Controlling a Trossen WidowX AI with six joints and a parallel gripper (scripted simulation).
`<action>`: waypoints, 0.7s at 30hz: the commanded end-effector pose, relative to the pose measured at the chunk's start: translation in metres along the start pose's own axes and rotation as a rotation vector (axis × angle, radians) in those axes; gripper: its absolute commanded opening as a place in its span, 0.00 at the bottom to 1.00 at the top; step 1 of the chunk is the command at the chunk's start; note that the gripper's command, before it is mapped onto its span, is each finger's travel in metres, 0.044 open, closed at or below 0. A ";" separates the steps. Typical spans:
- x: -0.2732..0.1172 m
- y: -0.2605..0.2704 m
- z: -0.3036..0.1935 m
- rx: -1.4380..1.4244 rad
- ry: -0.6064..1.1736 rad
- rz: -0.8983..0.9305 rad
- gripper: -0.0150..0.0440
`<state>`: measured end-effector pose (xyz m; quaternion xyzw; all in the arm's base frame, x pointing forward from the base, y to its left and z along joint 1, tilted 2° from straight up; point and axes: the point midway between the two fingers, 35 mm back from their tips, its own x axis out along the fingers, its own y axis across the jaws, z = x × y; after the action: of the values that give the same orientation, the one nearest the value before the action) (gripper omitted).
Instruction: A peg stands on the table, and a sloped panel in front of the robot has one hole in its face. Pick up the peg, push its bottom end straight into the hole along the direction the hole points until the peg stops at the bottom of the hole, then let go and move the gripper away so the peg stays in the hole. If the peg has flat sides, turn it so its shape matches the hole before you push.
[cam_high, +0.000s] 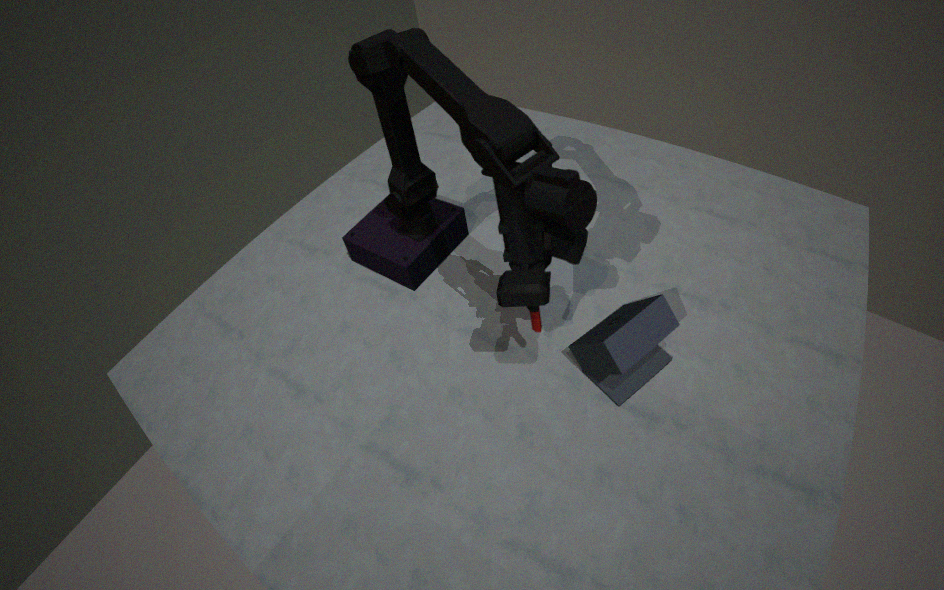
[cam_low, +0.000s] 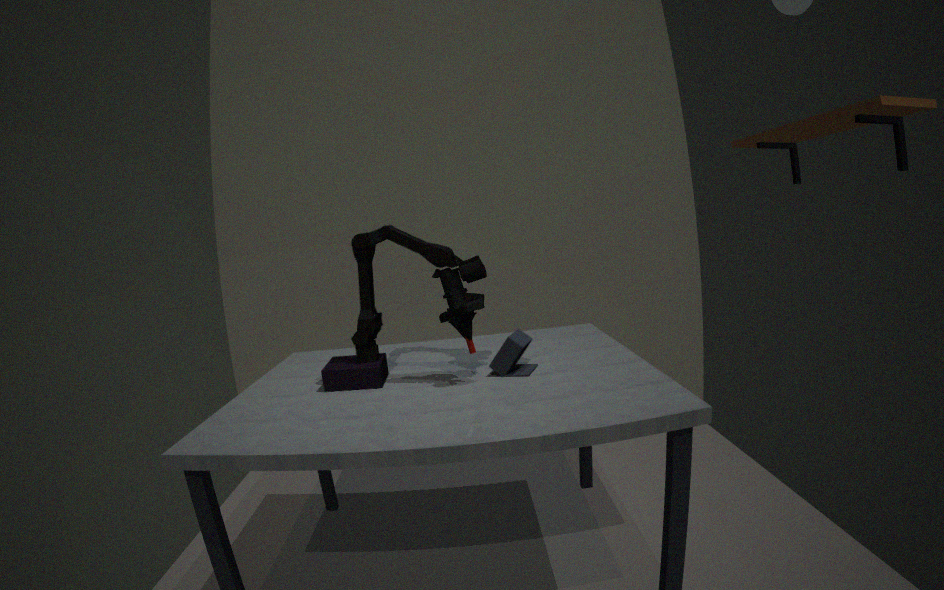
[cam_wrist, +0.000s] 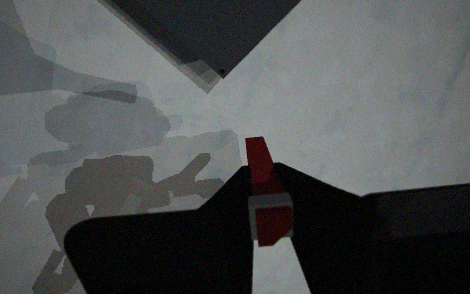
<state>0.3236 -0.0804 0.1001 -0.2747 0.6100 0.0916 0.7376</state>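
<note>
A red peg with flat sides is held in my gripper. The gripper is shut on it, and the peg's lower part sticks out below the fingertips, slightly tilted, in the air above the table. The grey sloped panel stands beside the peg, to its right in the top and exterior views, and the two are apart. In the wrist view the panel's dark face is at the top, cut off by the frame edge. Its hole cannot be made out clearly in any view.
The arm's purple base block sits on the marble-look table, left of the panel. The panel's flat foot lies on the table. A wooden shelf hangs on the wall, far off to the right.
</note>
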 end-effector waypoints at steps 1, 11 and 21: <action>0.001 0.003 0.000 0.023 -0.002 -0.015 0.25; -0.001 0.011 0.007 0.086 -0.036 -0.061 0.25; -0.004 0.018 0.013 0.151 -0.076 -0.102 0.25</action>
<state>0.3268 -0.0599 0.1017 -0.2494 0.5737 0.0262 0.7798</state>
